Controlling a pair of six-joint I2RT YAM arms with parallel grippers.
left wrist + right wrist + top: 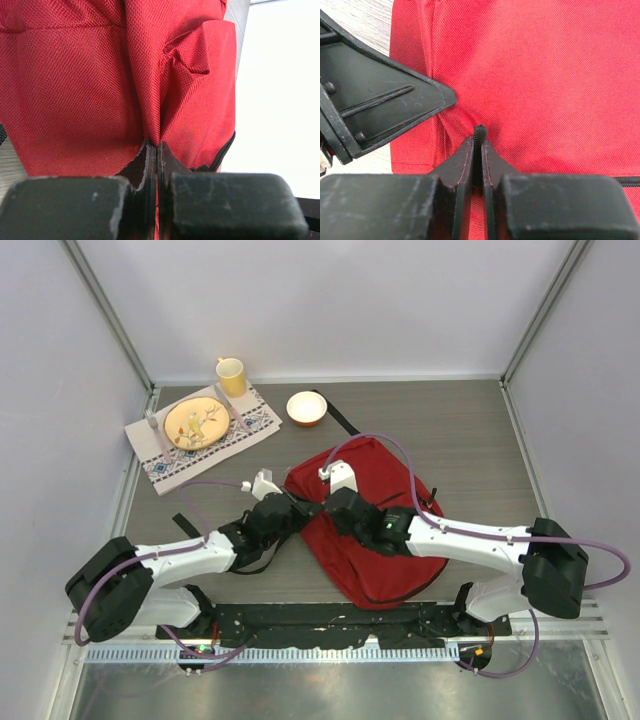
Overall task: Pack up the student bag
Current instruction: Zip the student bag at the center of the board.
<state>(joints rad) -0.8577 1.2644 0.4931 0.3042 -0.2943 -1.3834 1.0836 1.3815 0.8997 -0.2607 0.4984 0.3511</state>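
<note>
Red woven cloth, soft and limp, made up the student bag [390, 550] in the top view. It lay flat on the table [470, 430] between the centre and the near edge, somewhat to the right. It looked light and floppy, likely to sag and fold wherever it was lifted, so a seam, strap or zipper line would have given the surest hold. The left arm [190, 555] and right arm [470, 540] met at the bag's far-left corner. Well apart, at the far-left corner of the table, sat a placemat [255, 425] with a plate [195, 423], a yellow mug [232, 375] behind it and a small bowl [306, 407] beside it. None of them stood in the way.

From the left wrist, the left gripper [157, 147] was clenched on a pinched ridge of the red fabric, which rose from the jaws in a crease.

From the right wrist, the right gripper [479, 145] was closed on a small black tab [479, 131] poking up between its tips — probably a zipper pull, though too little showed to be sure. The other claw's dark finger [380, 100] crowded in just beside it at the left, the one real obstruction.
</note>
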